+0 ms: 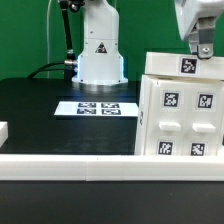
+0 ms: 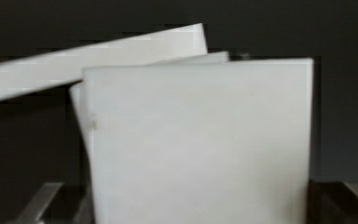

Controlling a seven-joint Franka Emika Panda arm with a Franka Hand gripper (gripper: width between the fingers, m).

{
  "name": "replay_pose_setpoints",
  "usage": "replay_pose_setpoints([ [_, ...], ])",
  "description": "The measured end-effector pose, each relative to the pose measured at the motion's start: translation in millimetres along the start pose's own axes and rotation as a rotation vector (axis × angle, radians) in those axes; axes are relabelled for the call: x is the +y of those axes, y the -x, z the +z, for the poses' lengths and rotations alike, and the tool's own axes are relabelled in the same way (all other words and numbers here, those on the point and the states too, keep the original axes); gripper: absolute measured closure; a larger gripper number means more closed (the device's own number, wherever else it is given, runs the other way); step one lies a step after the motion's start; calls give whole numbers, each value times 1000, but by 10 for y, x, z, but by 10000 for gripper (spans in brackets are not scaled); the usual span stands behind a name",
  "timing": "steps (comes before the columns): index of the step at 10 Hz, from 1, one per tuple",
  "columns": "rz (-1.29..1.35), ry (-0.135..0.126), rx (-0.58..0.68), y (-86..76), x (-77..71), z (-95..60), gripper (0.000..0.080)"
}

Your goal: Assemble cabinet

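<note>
The white rail (image 1: 70, 158) fronts the cabinet (image 1: 180, 115); above it, fingers (image 1: 203, 50) whose spread I cannot tell.

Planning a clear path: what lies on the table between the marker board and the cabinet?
Nothing: in the exterior view, only bare black table separates the marker board from the cabinet.
</note>
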State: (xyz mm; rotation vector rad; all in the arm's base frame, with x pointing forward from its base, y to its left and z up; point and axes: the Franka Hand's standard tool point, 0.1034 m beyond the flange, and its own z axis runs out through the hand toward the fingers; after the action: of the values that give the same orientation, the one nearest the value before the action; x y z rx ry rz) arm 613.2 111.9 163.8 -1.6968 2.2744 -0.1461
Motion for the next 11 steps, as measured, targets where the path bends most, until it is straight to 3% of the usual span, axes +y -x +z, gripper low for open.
replay_pose_setpoints([
  [3,25,1,-15,18,-6,-5,224],
  [4,10,-3,-25,27,-24,-43,58],
  [5,-2,-10,-40,44,-49,-102,17],
  [9,-52,-28,-75,70,-100,-187,2],
  [10,-96,-18,-72,65,-89,-179,2],
  [11,-204,18,-74,48,-73,-173,2],
])
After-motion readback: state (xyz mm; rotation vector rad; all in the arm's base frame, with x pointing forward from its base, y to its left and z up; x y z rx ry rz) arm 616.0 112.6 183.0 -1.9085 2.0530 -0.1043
